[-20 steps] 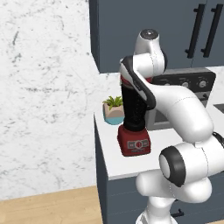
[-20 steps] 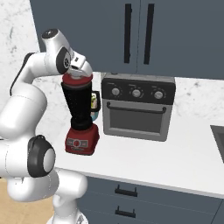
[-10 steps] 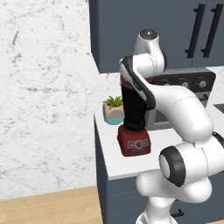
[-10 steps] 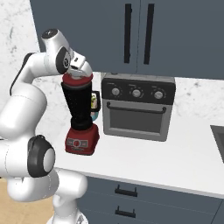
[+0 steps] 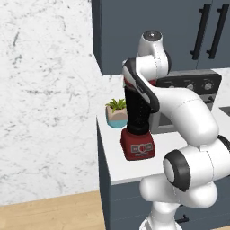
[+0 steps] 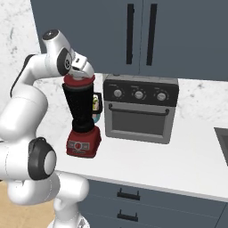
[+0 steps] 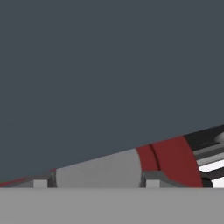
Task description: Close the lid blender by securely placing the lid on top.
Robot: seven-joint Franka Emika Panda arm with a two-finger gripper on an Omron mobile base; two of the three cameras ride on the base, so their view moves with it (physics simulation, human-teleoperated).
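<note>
Lid (image 6: 79, 81): red disc with a grey centre, sitting level on the jar's rim in the right base view; in the hand view (image 7: 170, 159) its red edge and grey middle lie just ahead of the fingertips.
Blender (image 6: 83, 120): upright on the counter (image 6: 178, 164), dark jar on a red base with a light panel, side handle turned toward the oven; in the left base view (image 5: 137, 128) it stands near the counter's front left corner.
Claw (image 6: 80, 72): directly over the jar's top, pressed close against the lid. The two fingertips (image 7: 40, 183) stand apart on either side of the grey centre. Whether they clamp the lid or merely straddle it cannot be told.
Arm: bends over from the base, and its wrist hides the jar's top in the left base view.
Oven (image 6: 140, 113): grey-black, three knobs, on the counter just beside the blender, against the wall.
Plant (image 5: 117, 112): small, in a pale pot, behind the blender near the wall.
Cabinets (image 6: 133, 35): dark blue with black handles, above the counter.
</note>
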